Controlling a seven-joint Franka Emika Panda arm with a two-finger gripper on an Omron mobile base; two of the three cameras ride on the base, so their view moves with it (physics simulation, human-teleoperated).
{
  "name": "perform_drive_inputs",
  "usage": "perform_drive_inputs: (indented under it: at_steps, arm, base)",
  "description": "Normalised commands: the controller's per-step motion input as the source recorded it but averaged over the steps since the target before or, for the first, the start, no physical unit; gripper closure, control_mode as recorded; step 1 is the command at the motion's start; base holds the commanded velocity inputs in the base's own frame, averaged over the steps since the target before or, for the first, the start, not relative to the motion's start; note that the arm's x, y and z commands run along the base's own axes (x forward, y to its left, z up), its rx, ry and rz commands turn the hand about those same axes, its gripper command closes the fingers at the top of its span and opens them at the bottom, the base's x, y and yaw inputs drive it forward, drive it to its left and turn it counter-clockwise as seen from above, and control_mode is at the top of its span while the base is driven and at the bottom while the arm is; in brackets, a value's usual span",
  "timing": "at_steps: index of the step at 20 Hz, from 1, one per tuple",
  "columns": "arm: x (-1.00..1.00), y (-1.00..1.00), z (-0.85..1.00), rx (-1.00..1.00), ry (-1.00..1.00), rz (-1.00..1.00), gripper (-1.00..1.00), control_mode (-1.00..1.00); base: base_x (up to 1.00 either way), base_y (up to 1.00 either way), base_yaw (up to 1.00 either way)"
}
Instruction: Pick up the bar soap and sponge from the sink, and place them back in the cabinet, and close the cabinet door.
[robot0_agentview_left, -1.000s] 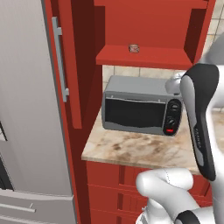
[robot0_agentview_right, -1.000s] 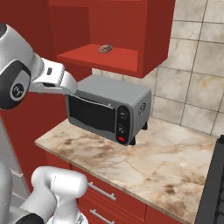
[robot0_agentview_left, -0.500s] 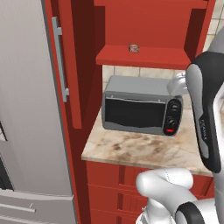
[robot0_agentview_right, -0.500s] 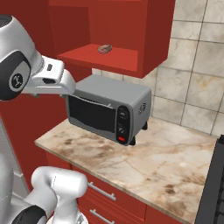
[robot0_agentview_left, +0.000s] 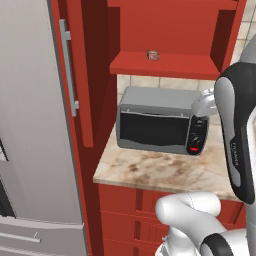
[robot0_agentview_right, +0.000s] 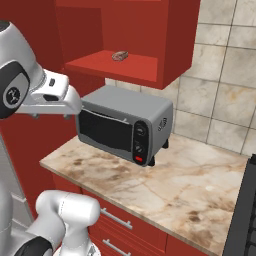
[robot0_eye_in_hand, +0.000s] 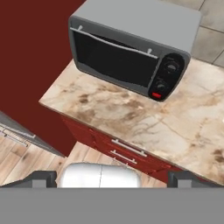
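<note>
The bar soap (robot0_agentview_left: 153, 55) already lies on the red shelf of the cabinet (robot0_agentview_left: 165, 65), toward the back; from the right side I see it as a small pinkish-brown piece (robot0_agentview_right: 120, 55) in the middle of the shelf (robot0_agentview_right: 125, 67). I do not see the sponge or the sink from where the base stands now, so I cannot say where the sponge is. The cabinet door (robot0_agentview_left: 75, 75) stands open on the left, turned edge-on to me, with its slim grey bar handle (robot0_agentview_left: 68, 67) facing the fridge (robot0_agentview_left: 30, 125).

Below the shelf the grey toaster oven (robot0_agentview_left: 160, 121) sits on the marble counter (robot0_agentview_left: 165, 172), close under the cabinet. In the hand view the gripper (robot0_eye_in_hand: 112, 181) looks down on the oven (robot0_eye_in_hand: 131, 48) and the counter edge (robot0_eye_in_hand: 131, 127), with its two dark tips far apart at the bottom corners and nothing between them: the hand is spread wide and empty.

My judgement: the soap part is done, and the step now is either to go for the sponge or to shut the door. If I go for the sponge, I should pull the arm clear of the oven before I drive the base, because the forearm (robot0_agentview_right: 50, 95) hangs just beside the oven's left corner. If I close the door, I would push on the panel near the handle side, with a slow arc, and keep the wrist away from the shelf so that the soap is not knocked off.
</note>
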Motion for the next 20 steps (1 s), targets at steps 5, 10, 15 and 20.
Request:
perform_drive_inputs:
  at_steps: [5,10,15,20]
  arm:
    - [-0.07,0.01,-0.17,0.00,0.00,0.00,-1.00,-1.00]
    - [-0.14,0.00,-0.11,0.00,0.00,0.00,-1.00,-1.00]
    - [-0.06,0.00,-0.03,0.00,0.00,0.00,-1.00,1.00]
    - [0.00,0.00,0.00,0.00,0.00,0.00,-1.00,1.00]
  base:
    - [0.00,0.00,0.00]
    - [0.00,0.00,0.00]
    - [-0.41,-0.01,-0.04]
    - [-0.80,-0.12,-0.27]
